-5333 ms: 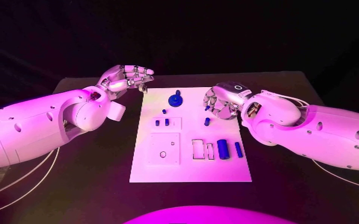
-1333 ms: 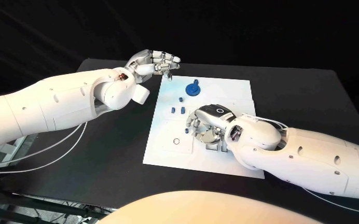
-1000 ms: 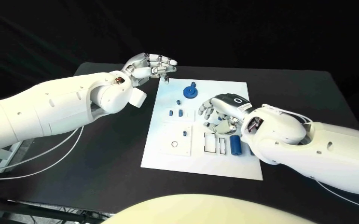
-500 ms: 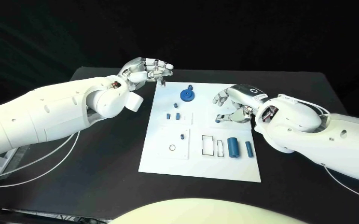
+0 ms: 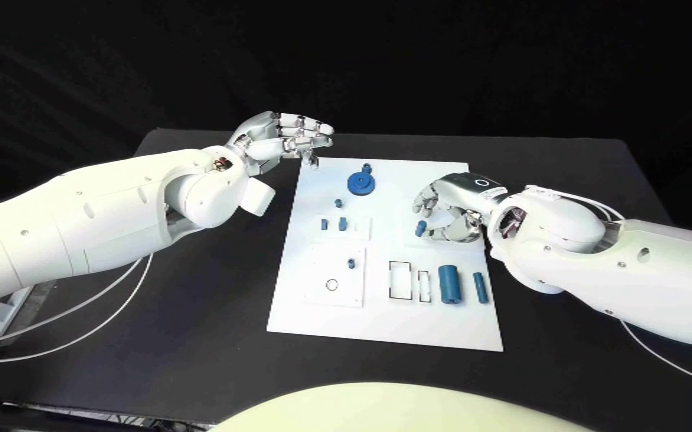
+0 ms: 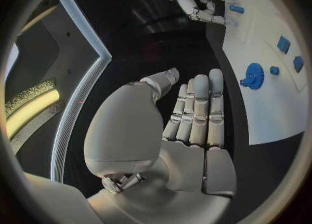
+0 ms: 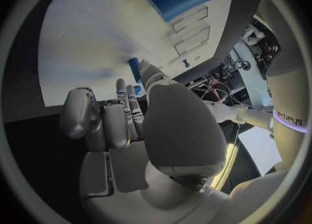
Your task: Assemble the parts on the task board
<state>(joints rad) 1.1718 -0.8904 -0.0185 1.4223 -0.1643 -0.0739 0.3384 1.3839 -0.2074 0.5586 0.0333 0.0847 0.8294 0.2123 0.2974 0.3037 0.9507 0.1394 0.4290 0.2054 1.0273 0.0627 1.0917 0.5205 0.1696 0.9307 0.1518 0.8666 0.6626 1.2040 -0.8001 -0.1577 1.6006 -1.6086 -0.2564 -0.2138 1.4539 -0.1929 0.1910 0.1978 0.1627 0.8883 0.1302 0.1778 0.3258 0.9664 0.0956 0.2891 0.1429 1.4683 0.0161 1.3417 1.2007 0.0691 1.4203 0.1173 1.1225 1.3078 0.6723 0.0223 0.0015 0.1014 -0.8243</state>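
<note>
The white task board (image 5: 378, 304) lies in the middle of the table. A blue gear (image 5: 359, 185) stands at its far end, with two small blue pieces (image 5: 335, 222) nearer. A thick blue cylinder (image 5: 450, 283) and a slimmer one (image 5: 480, 287) lie beside two empty slots (image 5: 411, 281). My right hand (image 5: 450, 210) hovers low over the board's right middle, fingers curled. A small blue peg (image 5: 420, 228) (image 7: 133, 69) sits right by its thumb tip; I cannot tell whether it is gripped. My left hand (image 5: 289, 137) (image 6: 189, 125) hangs off the board's far left corner, fingers mostly straight, holding nothing.
A square inset with a small hole (image 5: 333, 277) sits at the board's near left. Bare black table (image 5: 188, 322) lies on both sides of the board. My left forearm (image 5: 116, 212) stretches over the table's left part, my right forearm (image 5: 606, 262) over its right.
My right hand has moved from over the slots toward the board's right middle, uncovering both cylinders. The left hand has stayed off the far left corner. The camera has shifted.
</note>
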